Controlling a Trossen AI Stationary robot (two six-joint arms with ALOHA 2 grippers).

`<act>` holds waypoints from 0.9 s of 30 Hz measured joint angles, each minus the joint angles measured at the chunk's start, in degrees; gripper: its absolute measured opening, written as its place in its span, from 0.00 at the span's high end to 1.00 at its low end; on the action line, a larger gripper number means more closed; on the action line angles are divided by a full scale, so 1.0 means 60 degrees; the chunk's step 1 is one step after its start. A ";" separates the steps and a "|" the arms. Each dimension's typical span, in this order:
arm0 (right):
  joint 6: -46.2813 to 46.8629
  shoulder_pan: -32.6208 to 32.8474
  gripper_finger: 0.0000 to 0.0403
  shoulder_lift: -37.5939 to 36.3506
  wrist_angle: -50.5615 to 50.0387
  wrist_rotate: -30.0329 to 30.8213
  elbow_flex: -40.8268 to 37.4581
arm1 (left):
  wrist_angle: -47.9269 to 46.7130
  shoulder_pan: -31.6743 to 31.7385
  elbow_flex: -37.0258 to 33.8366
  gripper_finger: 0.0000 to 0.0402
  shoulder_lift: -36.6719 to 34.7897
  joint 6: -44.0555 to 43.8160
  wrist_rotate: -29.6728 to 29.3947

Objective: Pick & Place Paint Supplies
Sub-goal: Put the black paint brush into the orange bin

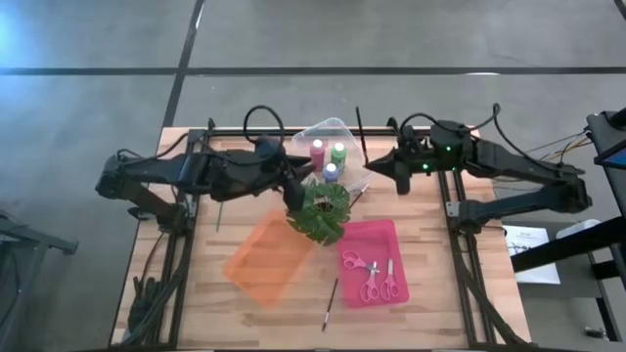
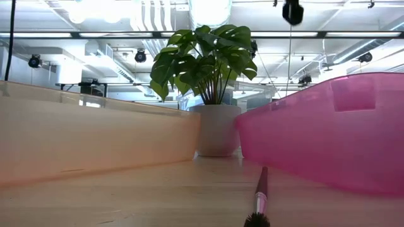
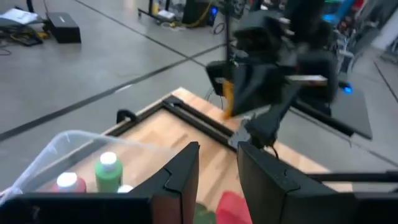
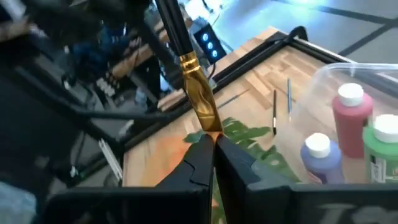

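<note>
My right gripper hovers beside the clear tray, shut on a dark-handled paintbrush with a gold ferrule. Standing in the clear tray are a maroon-pink bottle, a green bottle and a blue-purple bottle. My left gripper is open and empty, just left of the plant and near the tray. Three pink-handled scissors lie in the pink tray. Another brush lies flat on the table in front of it. My right gripper pinches the paintbrush between its two fingertips at the lower end of the gold ferrule. The bristle tip is hidden between the fingers. The brush is lifted clear, and its dark handle sticks out beyond the fingertips, tilted.
The potted plant stands mid-table between the trays, close to both grippers. An orange tray lies left of the pink one. More brushes lie on the wood at the left and beside the plant. The near table strip holds only the lone brush.
</note>
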 joint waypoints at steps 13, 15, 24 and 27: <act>-0.0793 0.1224 0.98 0.2187 -0.0978 0.0667 0.2928 | 0.2488 0.0388 -0.0009 0.41 0.0220 0.1667 0.1135; -0.0827 0.1283 0.98 0.2431 -0.0972 0.0657 0.3182 | 0.2677 0.0399 -0.0007 0.41 0.0307 0.1738 0.1282; -0.0936 0.1389 0.98 0.3014 -0.0926 0.0606 0.3650 | 0.3107 0.0418 -0.0007 0.42 0.0518 0.1974 0.1336; -0.0937 0.1439 0.98 0.3091 -0.0911 0.0598 0.3650 | 0.3228 0.0458 -0.0011 0.47 0.0555 0.2001 0.1338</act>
